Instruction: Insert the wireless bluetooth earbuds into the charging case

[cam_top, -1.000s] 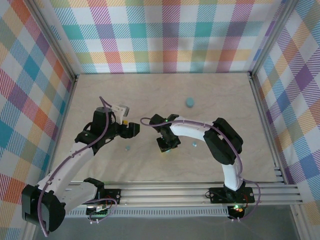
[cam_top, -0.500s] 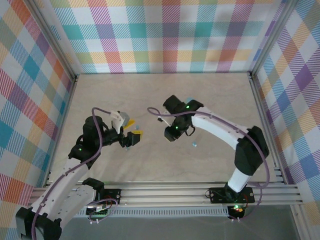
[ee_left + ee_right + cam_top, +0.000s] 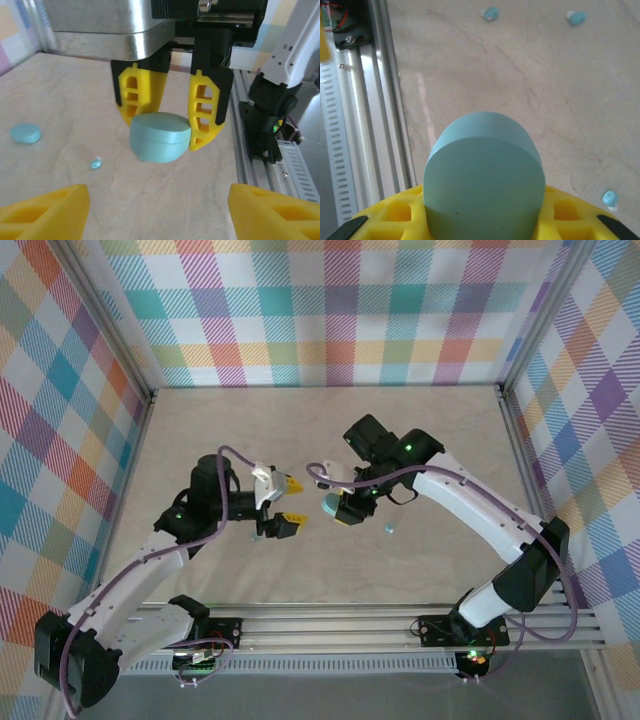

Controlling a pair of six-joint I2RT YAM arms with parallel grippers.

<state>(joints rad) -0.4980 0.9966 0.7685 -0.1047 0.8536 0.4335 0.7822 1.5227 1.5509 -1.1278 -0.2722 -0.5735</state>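
Observation:
My right gripper (image 3: 345, 512) is shut on the round teal charging case (image 3: 329, 505) and holds it above the table. From the left wrist view the case (image 3: 160, 136) hangs pinched between the right arm's yellow fingers (image 3: 209, 112). My left gripper (image 3: 287, 504) faces it from the left, open and holding nothing; its fingertips (image 3: 45, 212) sit at the bottom corners of that view. One earbud (image 3: 388, 529) lies on the table right of the case, seen as a small earbud (image 3: 95, 163) below it. In the right wrist view the case (image 3: 485, 175) looms close, with earbuds (image 3: 491, 13), (image 3: 577, 18), (image 3: 610, 198) on the table beyond.
A flat teal disc (image 3: 26, 133) lies on the table behind the held case. The aluminium rail (image 3: 350, 625) runs along the near edge, also the rail (image 3: 370, 100) in the right wrist view. Plaid walls enclose the marble-patterned table (image 3: 450, 420).
The right arm has swung its gripper up and toward the centre with the case in it. The left gripper has moved right toward the case, still open.

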